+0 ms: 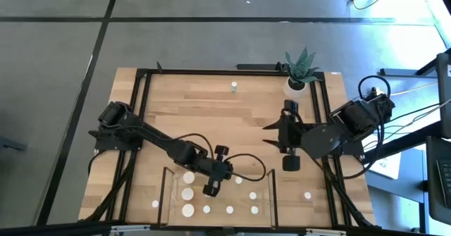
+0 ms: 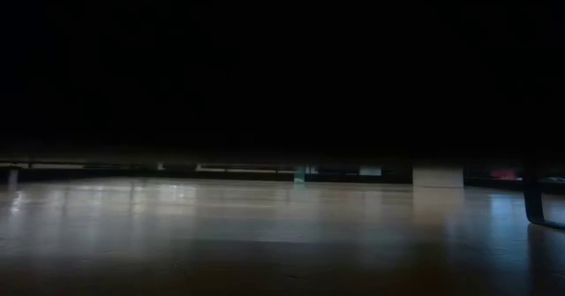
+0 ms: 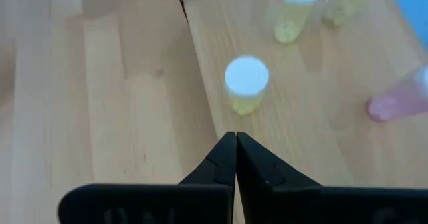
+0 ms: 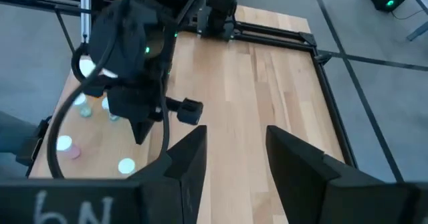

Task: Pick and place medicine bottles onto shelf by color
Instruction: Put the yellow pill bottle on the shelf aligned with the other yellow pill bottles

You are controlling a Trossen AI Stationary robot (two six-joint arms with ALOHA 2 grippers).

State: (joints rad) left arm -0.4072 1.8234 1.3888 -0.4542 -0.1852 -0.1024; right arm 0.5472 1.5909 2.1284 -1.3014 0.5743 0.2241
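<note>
Sorting well along, a few strays left.
Most medicine bottles stand on the shelf; I see strays at and far one on tabletop. Left claw pinched empty over shelf; right claw half-open, empty, parked.

Left gripper over the shelf (white-capped bottles around).
</note>
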